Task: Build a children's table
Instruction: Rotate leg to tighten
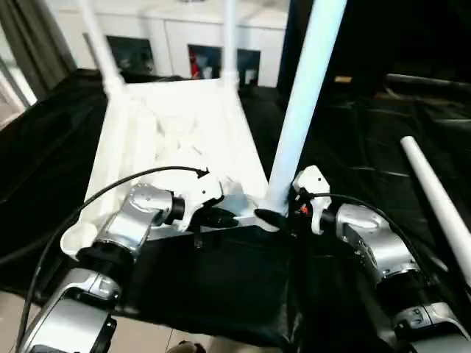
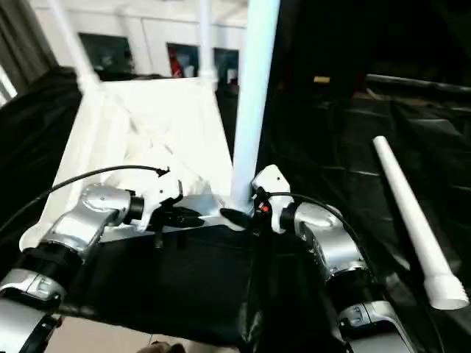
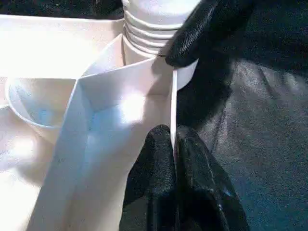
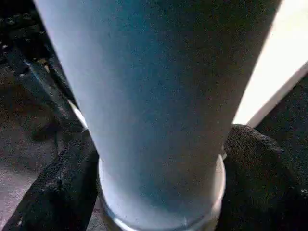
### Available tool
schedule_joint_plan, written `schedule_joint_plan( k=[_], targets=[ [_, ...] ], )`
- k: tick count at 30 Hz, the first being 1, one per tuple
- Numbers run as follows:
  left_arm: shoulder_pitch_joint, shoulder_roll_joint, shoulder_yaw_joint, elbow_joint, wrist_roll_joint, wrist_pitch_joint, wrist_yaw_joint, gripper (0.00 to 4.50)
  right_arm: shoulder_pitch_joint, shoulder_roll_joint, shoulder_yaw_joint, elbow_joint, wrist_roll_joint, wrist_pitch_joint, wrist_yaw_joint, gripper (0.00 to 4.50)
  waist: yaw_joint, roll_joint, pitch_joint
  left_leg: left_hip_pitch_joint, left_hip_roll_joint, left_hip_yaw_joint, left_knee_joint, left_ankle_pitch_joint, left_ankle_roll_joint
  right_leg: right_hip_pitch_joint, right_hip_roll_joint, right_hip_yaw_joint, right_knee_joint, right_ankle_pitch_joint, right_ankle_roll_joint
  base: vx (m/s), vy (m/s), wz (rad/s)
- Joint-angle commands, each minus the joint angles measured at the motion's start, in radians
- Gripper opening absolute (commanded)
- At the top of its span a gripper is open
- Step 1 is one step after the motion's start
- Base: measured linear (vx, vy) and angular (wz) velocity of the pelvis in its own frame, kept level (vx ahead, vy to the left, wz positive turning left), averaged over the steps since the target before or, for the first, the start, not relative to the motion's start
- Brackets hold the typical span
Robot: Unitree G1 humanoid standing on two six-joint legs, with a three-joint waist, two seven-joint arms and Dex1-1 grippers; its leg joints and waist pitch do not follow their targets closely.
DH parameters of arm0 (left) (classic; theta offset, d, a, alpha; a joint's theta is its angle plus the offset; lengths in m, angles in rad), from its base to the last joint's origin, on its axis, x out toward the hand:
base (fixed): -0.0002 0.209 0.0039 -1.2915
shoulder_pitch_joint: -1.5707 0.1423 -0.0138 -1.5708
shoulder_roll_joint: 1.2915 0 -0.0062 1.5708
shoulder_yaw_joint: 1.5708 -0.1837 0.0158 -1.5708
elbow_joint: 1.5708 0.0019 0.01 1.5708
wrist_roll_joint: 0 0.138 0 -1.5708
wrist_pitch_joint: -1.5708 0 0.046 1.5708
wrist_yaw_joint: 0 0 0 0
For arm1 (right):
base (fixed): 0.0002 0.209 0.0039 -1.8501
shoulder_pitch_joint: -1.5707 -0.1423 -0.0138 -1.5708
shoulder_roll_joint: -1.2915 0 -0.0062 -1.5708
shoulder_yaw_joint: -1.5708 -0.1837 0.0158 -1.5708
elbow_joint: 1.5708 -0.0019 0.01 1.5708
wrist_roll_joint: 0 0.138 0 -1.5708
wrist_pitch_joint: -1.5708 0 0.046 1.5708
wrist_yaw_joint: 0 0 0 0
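Note:
The white children's table top (image 1: 110, 147) lies upside down on the black-draped work table. Two legs (image 1: 99, 44) (image 1: 229, 37) stand upright in its far corners. A third leg (image 1: 305, 95) stands in the near right corner socket, and threads (image 3: 144, 29) show above the socket. My right gripper (image 1: 274, 218) is open, with one finger (image 4: 62, 187) on each side of that leg's base. My left gripper (image 3: 173, 132) is shut on the top's thin near wall (image 3: 144, 82), just left of that socket. A fourth leg (image 2: 412, 213) lies loose on the cloth at the right.
The black cloth (image 1: 221, 287) hangs over the work table's near edge just below my grippers. Cables loop over both forearms. White cabinets and a dark curtain stand behind the table.

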Motion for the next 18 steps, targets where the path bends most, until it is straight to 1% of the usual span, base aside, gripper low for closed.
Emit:
schedule_joint_plan(
  k=[1,2,3,4,6,7,9,10,11,12,14,15,16,17,18],
  targets=[
    [0.025,-0.013,-0.014,-0.017,-0.037,0.009,-0.036,0.00,0.005,-0.003,-0.002,-0.011,0.014,0.010,0.013,3.73,0.000,-0.011,-0.069,0.039,0.062,-0.029,-0.056,-0.177,0.078,0.034,-0.042,0.024,-0.042,-0.061,-0.273,0.000,0.000,0.00],
    [0.026,-0.012,-0.013,-0.019,-0.037,0.011,-0.037,0.00,0.006,-0.002,-0.003,-0.013,0.014,0.011,0.016,3.63,-0.001,-0.012,-0.066,0.040,0.064,-0.030,-0.059,-0.213,0.060,0.032,-0.043,0.025,-0.047,-0.118,-0.261,0.000,0.000,0.00],
    [0.027,-0.011,-0.013,-0.023,-0.038,0.014,-0.039,0.00,0.008,-0.003,-0.002,-0.016,0.014,0.014,0.018,3.53,-0.002,-0.012,-0.064,0.040,0.064,-0.031,-0.062,-0.230,0.050,0.031,-0.042,0.026,-0.049,-0.146,-0.255,0.000,0.000,0.00],
    [0.028,-0.009,-0.014,-0.026,-0.039,0.017,-0.040,0.00,0.009,-0.004,0.000,-0.020,0.015,0.019,0.024,3.53,-0.004,-0.011,-0.063,0.042,0.065,-0.034,-0.066,-0.272,0.022,0.029,-0.044,0.028,-0.053,-0.204,-0.239,0.000,0.000,0.00],
    [0.029,-0.008,-0.014,-0.029,-0.039,0.020,-0.042,0.00,0.011,-0.006,0.002,-0.025,0.017,0.023,0.029,3.30,-0.007,-0.012,-0.062,0.044,0.064,-0.035,-0.069,-0.296,0.004,0.027,-0.044,0.029,-0.057,-0.231,-0.227,0.000,0.000,0.00],
    [0.030,-0.006,-0.013,-0.032,-0.039,0.022,-0.044,0.00,0.012,-0.007,0.003,-0.026,0.018,0.025,0.032,3.22,-0.008,-0.012,-0.062,0.044,0.064,-0.035,-0.069,-0.303,-0.002,0.026,-0.044,0.030,-0.057,-0.235,-0.223,0.000,0.000,0.00],
    [0.030,-0.005,-0.012,-0.033,-0.037,0.026,-0.045,0.00,0.015,-0.005,0.002,-0.027,0.018,0.029,0.029,3.17,-0.009,-0.012,-0.062,0.042,0.064,-0.036,-0.069,-0.300,-0.003,0.027,-0.044,0.030,-0.057,-0.230,-0.220,0.000,0.000,0.00],
    [0.030,-0.005,-0.012,-0.033,-0.035,0.027,-0.044,0.00,0.016,-0.003,0.001,-0.027,0.017,0.029,0.026,3.02,-0.010,-0.012,-0.063,0.042,0.063,-0.036,-0.068,-0.287,0.000,0.027,-0.044,0.030,-0.055,-0.216,-0.220,0.000,0.000,0.00],
    [0.030,-0.007,-0.010,-0.030,-0.034,0.029,-0.037,0.00,0.017,0.001,-0.002,-0.023,0.016,0.033,0.018,3.02,-0.010,-0.012,-0.064,0.042,0.062,-0.035,-0.068,-0.281,0.002,0.027,-0.043,0.030,-0.055,-0.210,-0.221,0.000,0.000,0.00],
    [0.030,-0.007,-0.010,-0.030,-0.034,0.029,-0.037,0.00,0.017,0.001,-0.002,-0.023,0.016,0.033,0.018,2.84,-0.010,-0.013,-0.065,0.041,0.062,-0.035,-0.066,-0.269,0.006,0.028,-0.043,0.030,-0.053,-0.194,-0.224,0.000,0.000,0.00],
    [0.016,-0.029,0.001,0.002,-0.012,0.047,0.040,0.00,0.012,0.037,-0.030,0.018,-0.005,0.057,-0.100,2.78,-0.012,-0.013,-0.064,0.039,0.061,-0.035,-0.066,-0.257,0.011,0.027,-0.043,0.030,-0.052,-0.182,-0.230,0.000,0.000,0.00],
    [0.009,-0.037,0.005,0.016,-0.004,0.053,0.068,0.00,0.009,0.054,-0.039,0.037,-0.015,0.061,-0.154,2.75,-0.014,-0.013,-0.063,0.039,0.061,-0.035,-0.068,-0.262,0.009,0.026,-0.042,0.030,-0.053,-0.190,-0.229,0.000,0.000,0.00],
    [0.001,-0.047,0.010,0.031,0.003,0.060,0.100,0.00,0.007,0.073,-0.046,0.054,-0.027,0.060,-0.214,2.74,-0.017,-0.013,-0.062,0.043,0.059,-0.035,-0.068,-0.281,-0.004,0.022,-0.043,0.031,-0.057,-0.220,-0.224,0.000,0.000,0.00],
    [-0.018,-0.069,0.019,0.061,0.017,0.082,0.168,0.00,0.007,0.099,-0.054,0.072,-0.037,0.062,-0.280,2.74,-0.021,-0.016,-0.062,0.041,0.058,-0.038,-0.070,-0.295,-0.016,0.026,-0.045,0.031,-0.060,-0.250,-0.215,0.000,0.000,0.00],
    [-0.035,-0.088,0.026,0.084,0.027,0.100,0.221,0.00,0.005,0.122,-0.064,0.084,-0.041,0.066,-0.335,2.73,-0.023,-0.014,-0.060,0.045,0.058,-0.039,-0.072,-0.320,-0.028,0.021,-0.046,0.031,-0.066,-0.288,-0.203,0.000,0.000,0.00]
  ],
)
